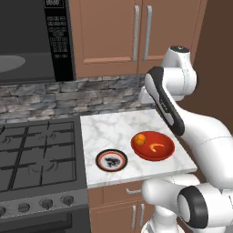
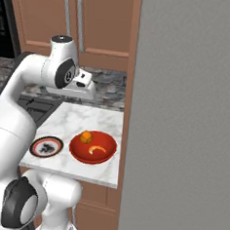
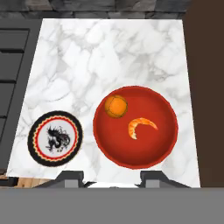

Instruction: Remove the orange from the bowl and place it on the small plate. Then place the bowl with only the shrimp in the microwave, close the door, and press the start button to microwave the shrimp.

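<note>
I have the arm raised above the marble worktop (image 1: 118, 125), with the hand looking straight down on the task things. The fingers (image 3: 113, 176) show as two dark tips at the bottom of the hand view, standing apart with nothing between them — released, high above the things and touching none of them.

The bowl (image 3: 135, 151) sits on the worktop near its front edge, on the side away from the stove (image 1: 36, 154). Inside it the orange (image 3: 116, 106) rests against the rim on the side towards the small plate and the back wall, and the shrimp (image 3: 141, 126) lies apart from it, nearer the bowl's middle; the two do not touch. From the left base view I see the same pair, the orange (image 1: 140, 138) and the shrimp (image 1: 156, 146), in the bowl (image 1: 152, 154).

The small plate (image 3: 55, 138) lies beside the bowl towards the stove — close, with a strip of marble between them, and bare.

The microwave (image 1: 34, 41) hangs above the stove with its cavity open to view, the keypad strip (image 1: 58, 38) at its near side.
</note>
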Available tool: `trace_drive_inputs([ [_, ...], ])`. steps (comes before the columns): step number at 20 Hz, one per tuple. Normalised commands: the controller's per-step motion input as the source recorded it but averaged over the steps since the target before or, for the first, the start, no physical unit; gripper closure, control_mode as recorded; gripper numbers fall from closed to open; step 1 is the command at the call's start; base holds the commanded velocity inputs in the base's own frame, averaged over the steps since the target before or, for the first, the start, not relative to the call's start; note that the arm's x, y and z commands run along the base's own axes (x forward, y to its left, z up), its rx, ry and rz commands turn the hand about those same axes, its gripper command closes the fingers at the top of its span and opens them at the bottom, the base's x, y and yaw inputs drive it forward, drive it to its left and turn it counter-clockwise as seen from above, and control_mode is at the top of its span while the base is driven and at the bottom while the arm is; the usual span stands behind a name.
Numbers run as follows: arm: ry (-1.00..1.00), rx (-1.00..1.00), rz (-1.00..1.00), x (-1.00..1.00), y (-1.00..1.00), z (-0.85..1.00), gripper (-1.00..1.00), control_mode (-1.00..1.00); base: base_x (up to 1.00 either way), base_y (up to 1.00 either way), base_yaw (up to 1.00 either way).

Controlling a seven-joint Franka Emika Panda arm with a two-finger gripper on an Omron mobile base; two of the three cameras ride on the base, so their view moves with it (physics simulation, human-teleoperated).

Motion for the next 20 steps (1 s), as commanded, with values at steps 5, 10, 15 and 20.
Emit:
trace_drive_inputs([
  [5, -0.04, 0.00, 0.00, -0.08, 0.00, -0.12, -1.00, -1.00, 0.00, 0.00, 0.00],
  [10, 0.02, -0.11, 0.00, 0.13, 0.13, -0.95, -1.00, -1.00, 0.00, 0.00, 0.00],
  [15, 0.15, -0.03, 0.00, 0.15, 0.01, -0.98, -1.00, -1.00, 0.00, 0.00, 0.00],
  [20, 0.11, 0.00, 0.03, 0.26, 0.00, -0.65, -1.00, -1.00, 0.00, 0.00, 0.00],
])
